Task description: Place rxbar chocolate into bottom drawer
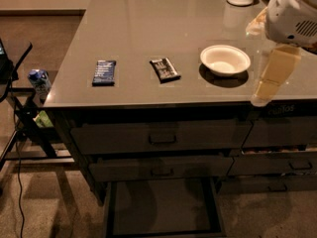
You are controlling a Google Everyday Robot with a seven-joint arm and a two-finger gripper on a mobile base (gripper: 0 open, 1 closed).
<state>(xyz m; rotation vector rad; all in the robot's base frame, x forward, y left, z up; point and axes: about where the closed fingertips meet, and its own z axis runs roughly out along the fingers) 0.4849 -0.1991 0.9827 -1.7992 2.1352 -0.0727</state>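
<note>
Rightward, claw [265, 90] over counter [148, 33] (carpet [49, 202] below)

Counter [148, 24]: rxbar [165, 69], bowl [225, 60]; claw [265, 87] at right

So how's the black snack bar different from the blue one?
The black-wrapped rxbar chocolate has pale lettering; the blue-wrapped snack bar is blue. The black one lies at a slant, the blue one nearly straight. The black one sits nearer the white bowl, the blue one nearer the left edge. Both lie flat on the grey countertop, similar in size. The cream gripper hangs at the right edge, touching neither.
</note>
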